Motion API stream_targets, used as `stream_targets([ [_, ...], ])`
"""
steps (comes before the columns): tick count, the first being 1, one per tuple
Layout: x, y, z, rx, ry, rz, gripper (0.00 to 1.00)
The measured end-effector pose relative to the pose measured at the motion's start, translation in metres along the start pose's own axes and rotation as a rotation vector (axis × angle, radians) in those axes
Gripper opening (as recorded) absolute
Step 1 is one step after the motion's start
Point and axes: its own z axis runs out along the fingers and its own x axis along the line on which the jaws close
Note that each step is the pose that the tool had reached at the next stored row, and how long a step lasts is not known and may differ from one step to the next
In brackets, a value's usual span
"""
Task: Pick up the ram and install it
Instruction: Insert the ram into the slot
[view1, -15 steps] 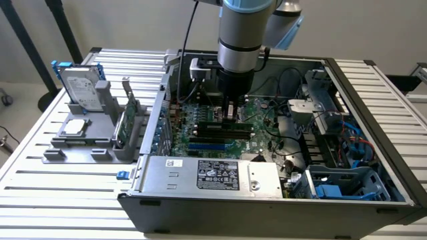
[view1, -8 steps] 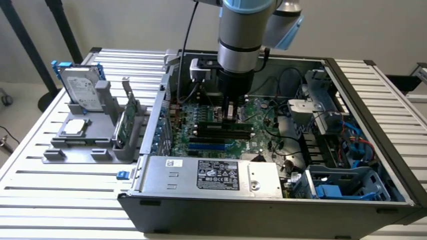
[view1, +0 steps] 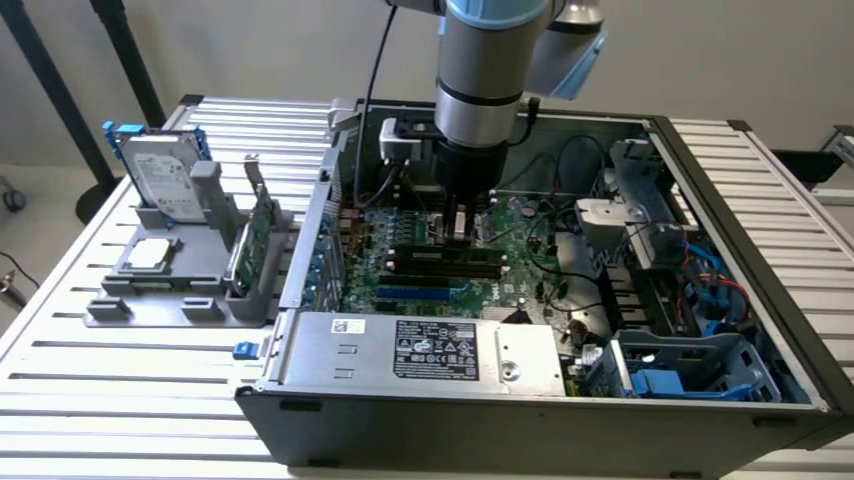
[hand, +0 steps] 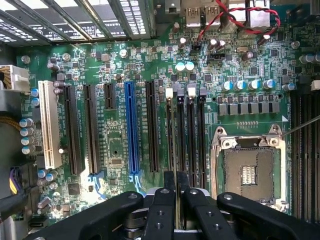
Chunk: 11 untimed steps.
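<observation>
Power supply (view1: 420, 350): silver box with a label, nearest edge of the open computer case (view1: 534, 425) on the slatted worktop (view1: 134, 400).
Parts holder (view1: 174, 290): grey stand on the exterior view's left, beside the case; carries a hard drive (view1: 160, 175) upright in a blue frame and a green expansion card (view1: 254, 245) on edge.
Motherboard (hand: 115, 145): green, flat in the case floor; black, blue and white slots run side by side, open CPU socket (hand: 248, 172) beside them.
End effector (hand: 175, 197): down inside the case over the memory slots (hand: 192, 137), fingers clenched on the ram.
Ram (hand: 175, 150): thin stick held on edge between the fingers, lined up along one of the black memory slots; whether it touches the slot I cannot tell.
Ram in the exterior view: long dark module held at the slot area just near of the end effector.
Task status: pick-up done; seating judged unfinished, since the stick sits in the grip.
</observation>
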Motion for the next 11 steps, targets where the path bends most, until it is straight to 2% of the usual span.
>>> stream_targets([
  [3, -0.0003, -0.0001, 0.0006, -0.0003, 0.0042, 0.0, 0.14],
  [6, -0.0013, 0.0, 0.0009, 0.0007, 0.0163, 0.0, 0.14],
  [11, -0.006, 0.0004, 0.0016, 0.0019, 0.032, 0.001, 0.14],
])
